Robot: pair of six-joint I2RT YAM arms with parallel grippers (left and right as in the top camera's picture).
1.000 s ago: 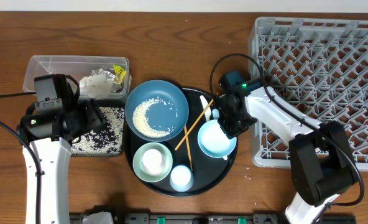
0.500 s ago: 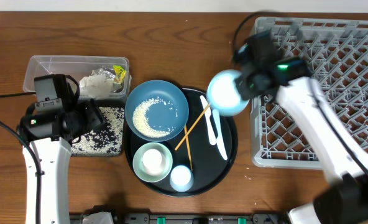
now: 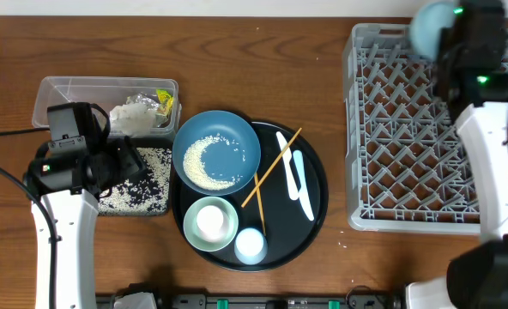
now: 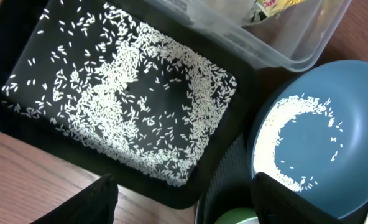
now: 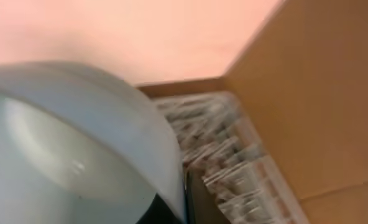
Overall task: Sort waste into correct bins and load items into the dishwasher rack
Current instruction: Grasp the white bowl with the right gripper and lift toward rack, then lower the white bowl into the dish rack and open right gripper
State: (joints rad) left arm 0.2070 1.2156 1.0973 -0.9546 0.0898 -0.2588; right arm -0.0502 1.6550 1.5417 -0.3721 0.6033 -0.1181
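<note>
**Step in hand: seat the dish in the rack.**
The rack (image 3: 438, 129) fills the 3 o'clock side of the table. At 9 o'clock, the left gripper (image 4: 185, 183) hovers over the rice tray (image 4: 22, 31), spread wide and empty. The dish (image 3: 427, 27) hangs above the rack's 12 o'clock edge, its rim pinched in the closed right gripper (image 5: 171, 208). Recommended: lower the dish on edge between two peg rows and lean it against the pegs. Release only once the lattice bears it, since a high drop may bounce it out.

Grey plastic rack (image 3: 354, 129); wooden table (image 3: 254, 69)
</note>
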